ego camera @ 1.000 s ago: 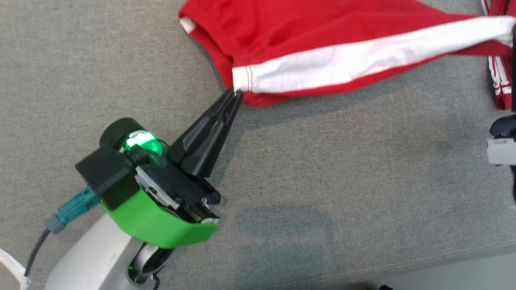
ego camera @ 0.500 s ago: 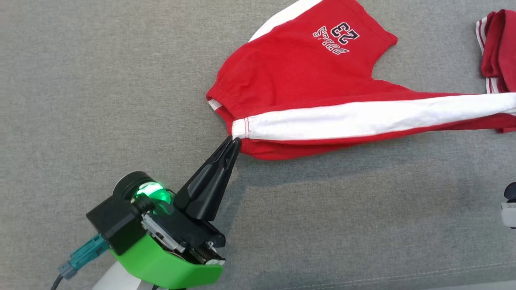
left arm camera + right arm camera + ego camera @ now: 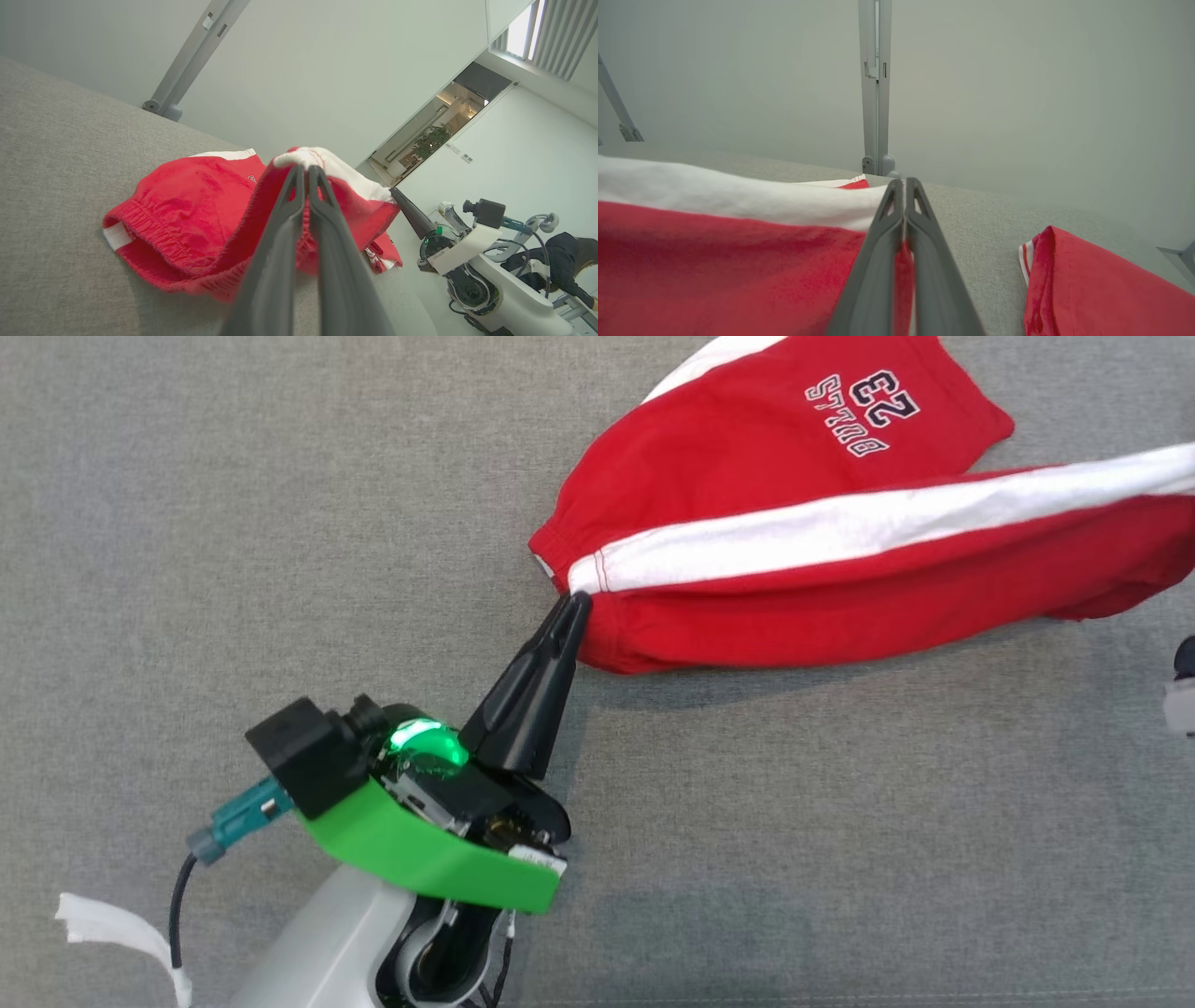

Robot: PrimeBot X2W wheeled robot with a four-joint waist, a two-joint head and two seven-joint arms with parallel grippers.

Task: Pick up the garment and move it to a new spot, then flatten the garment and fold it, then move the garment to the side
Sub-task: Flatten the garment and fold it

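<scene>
My left gripper (image 3: pixel 577 602) is clamped tight, fingers pressed together. It pinches the garment (image 3: pixel 840 607) at the waistband corner, right where the white side stripe ends. In the left wrist view, red hem and white stripe bunch over the two dark fingertips. Behind the fingers in the head view is the green cover (image 3: pixel 429 854) on my wrist, with a green light lit beside it.

My right gripper (image 3: pixel 903 183) is closed tight too, with red cloth caught between its fingers (the white stripe runs off to their left in that view). So it has the same garment at the other end. In the left wrist view its dark tip meets the far end of the cloth.

Garment: red shorts, white stripe down the side, "BULLS 23" on one leg, the print upside down from my head. It is pulled out between my two grippers, stripe edge taut, running from the centre to the right edge of the head view. The elastic waistband opening droops below my left fingers; I can't tell if it touches the grey cloth-covered counter (image 3: pixel 233 523). The printed leg lies flat on the counter beyond the stripe.

Further out, a second red garment (image 3: pixel 1087 289) with thin white edge stripes lies on the counter to the right of my right gripper, apart from the shorts. Past the counter's far edge a grey post (image 3: pixel 875 84) stands against a pale wall (image 3: pixel 1041 93).
</scene>
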